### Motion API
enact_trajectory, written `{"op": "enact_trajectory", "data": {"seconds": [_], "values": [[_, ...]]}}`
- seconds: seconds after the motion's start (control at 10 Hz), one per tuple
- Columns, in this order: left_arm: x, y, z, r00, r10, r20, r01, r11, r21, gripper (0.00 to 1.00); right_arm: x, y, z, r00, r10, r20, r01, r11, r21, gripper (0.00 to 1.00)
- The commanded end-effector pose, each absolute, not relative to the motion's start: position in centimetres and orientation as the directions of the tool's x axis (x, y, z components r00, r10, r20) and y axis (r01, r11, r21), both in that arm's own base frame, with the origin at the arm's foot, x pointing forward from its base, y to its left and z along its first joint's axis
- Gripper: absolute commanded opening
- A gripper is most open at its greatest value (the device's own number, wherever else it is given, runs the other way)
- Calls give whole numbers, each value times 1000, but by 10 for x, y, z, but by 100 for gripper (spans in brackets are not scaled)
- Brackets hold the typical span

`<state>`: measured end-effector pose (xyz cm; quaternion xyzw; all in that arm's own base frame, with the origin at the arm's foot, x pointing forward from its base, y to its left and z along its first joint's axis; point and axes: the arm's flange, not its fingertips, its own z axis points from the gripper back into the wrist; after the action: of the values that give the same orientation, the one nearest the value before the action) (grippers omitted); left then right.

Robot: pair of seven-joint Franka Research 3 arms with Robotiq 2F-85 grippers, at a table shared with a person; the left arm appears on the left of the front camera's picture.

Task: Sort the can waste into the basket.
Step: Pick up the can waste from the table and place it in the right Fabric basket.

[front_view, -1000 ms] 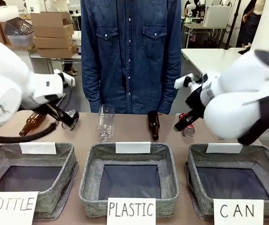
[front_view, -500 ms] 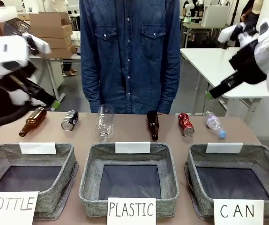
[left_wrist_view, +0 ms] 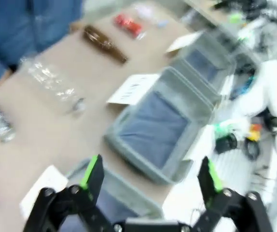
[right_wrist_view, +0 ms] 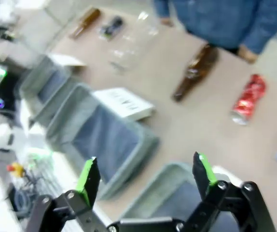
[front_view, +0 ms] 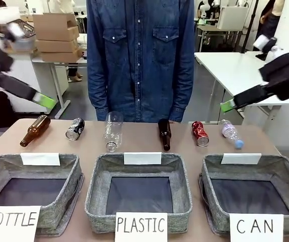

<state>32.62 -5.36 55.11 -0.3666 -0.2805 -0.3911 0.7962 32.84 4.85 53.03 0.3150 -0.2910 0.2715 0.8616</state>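
Looking across the table [front_view: 134, 146], we find the red can [front_view: 200, 133] lying on its side at the middle right of the front view. It sits between a brown glass bottle [front_view: 164, 134] and a small clear plastic bottle [front_view: 230, 132], just above the far rim of the CAN basket [front_view: 285, 169] at the lower right. The can's long axis runs roughly far to near, its far end tipped a little to picture left.

The right gripper [front_view: 228, 106] hangs high at the right of the frame, above and to the right of that can and well apart from it. We judge this arm the nearer one: it would need to come down and leftward, closing across the can's short width.

The dark can [front_view: 75, 128] lies at the middle left, nearer the left gripper [front_view: 45, 102] in the upper left and well apart from the basket.

Both wrist views show the green-padded fingers spread wide with nothing between them. Those views are blurred, both arms are cut off by the frame edges, and the dark can's print is too small to read.
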Motion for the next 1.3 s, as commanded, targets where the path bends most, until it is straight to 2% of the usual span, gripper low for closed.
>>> {"op": "enact_trajectory", "data": {"seconds": [0.0,0.2,0.4,0.5,0.6,0.7,1.2], "values": [[348,-19,537,706,-273,654,706,191,-682,100,326,11,549,883,53,466,-437,453,777,100],[362,-2,525,762,-101,640,647,75,-759,100,320,-14,553,918,-87,386,-328,379,865,100],[366,31,524,801,97,590,590,42,-807,100,322,-44,542,921,-242,307,-201,379,903,100],[363,45,527,799,166,577,576,60,-815,100,323,-54,536,910,-309,276,-139,400,906,100],[358,46,534,836,104,538,492,293,-820,100,323,-53,531,825,-475,308,63,618,784,100],[369,46,515,806,112,581,583,11,-812,100,324,-63,537,921,-234,312,-213,371,904,100],[369,46,515,806,112,581,583,11,-812,100,321,-58,536,924,-238,299,-191,391,900,100]]}}
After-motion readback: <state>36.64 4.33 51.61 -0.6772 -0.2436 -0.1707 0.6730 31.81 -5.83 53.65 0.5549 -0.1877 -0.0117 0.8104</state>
